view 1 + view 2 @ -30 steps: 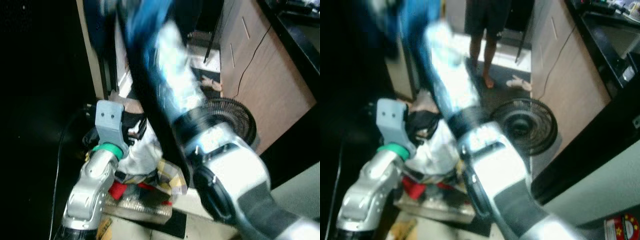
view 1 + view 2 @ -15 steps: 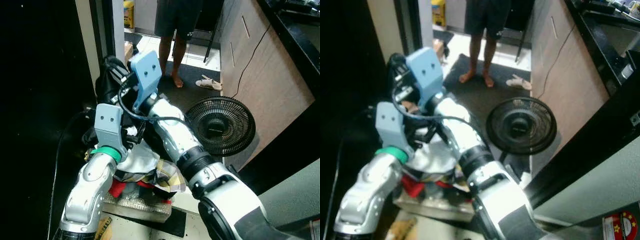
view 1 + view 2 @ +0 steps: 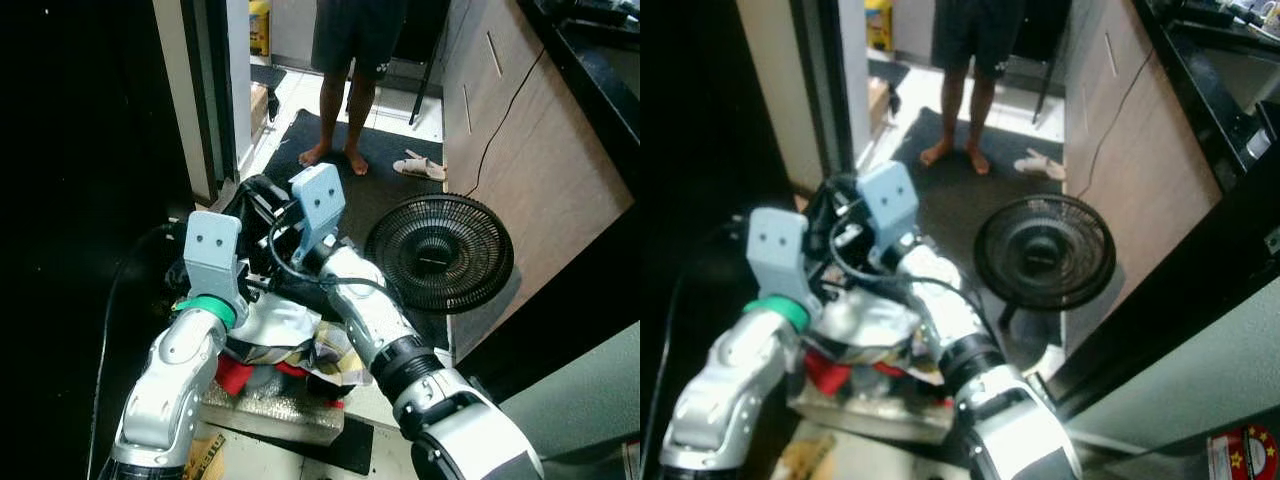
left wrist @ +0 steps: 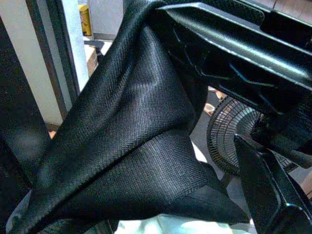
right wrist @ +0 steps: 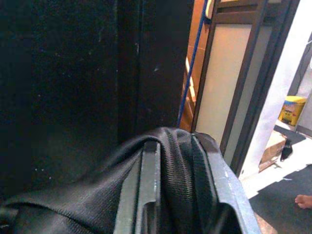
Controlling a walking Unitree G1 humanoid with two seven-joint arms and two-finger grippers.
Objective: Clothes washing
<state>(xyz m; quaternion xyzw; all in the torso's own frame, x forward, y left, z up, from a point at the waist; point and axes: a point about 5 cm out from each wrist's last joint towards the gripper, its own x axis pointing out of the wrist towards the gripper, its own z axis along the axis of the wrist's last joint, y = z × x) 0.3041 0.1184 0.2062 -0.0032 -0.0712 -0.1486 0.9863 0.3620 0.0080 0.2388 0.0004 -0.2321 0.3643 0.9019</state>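
Your right gripper [image 5: 170,161] is clamped on the black mesh garment [image 4: 126,146] — the fabric is bunched between its fingers. Your left gripper [image 3: 262,285] sits just beside it over the clothes pile [image 3: 290,340]; I cannot tell its finger gap.

One fan [image 3: 440,252], one person [image 3: 352,60]

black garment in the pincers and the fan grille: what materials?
Black garment: looks like synthetic woven or knit cloth, a fine herringbone-like texture with slight sheen, folding softly. Fan grille: thin dark radial wires, likely painted metal, possibly plastic.
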